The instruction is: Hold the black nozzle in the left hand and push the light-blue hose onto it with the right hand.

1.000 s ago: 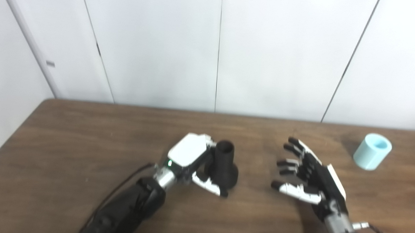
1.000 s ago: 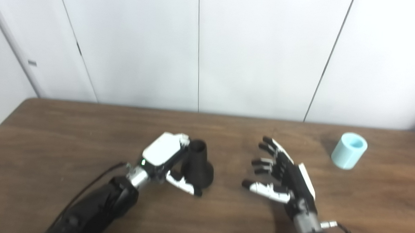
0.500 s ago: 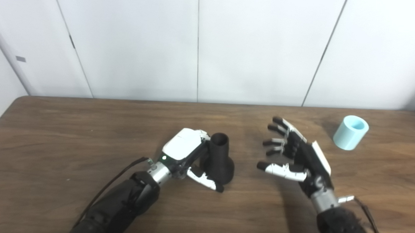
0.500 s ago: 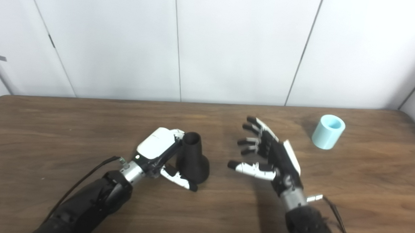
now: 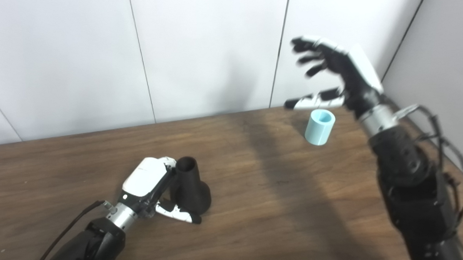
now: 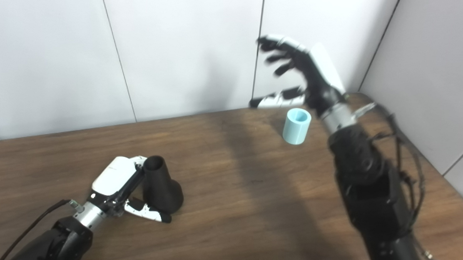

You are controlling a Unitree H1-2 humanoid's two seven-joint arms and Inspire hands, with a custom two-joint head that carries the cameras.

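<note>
Below the spread right robot hand (image 5: 343,70) stands the light-blue hose (image 5: 319,126), untouched.

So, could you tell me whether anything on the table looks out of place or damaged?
Nothing stands out. The black nozzle stands upright on its flared base beside the left hand, and the light-blue hose piece stands undamaged under the raised, open right hand.

Both hands, the left hand (image 5: 147,183) and right hand (image 5: 343,72), have white backs and black fingers. Silver wrists join black padded forearms trailing dark cables. A green light seems lit by the left wrist.
</note>
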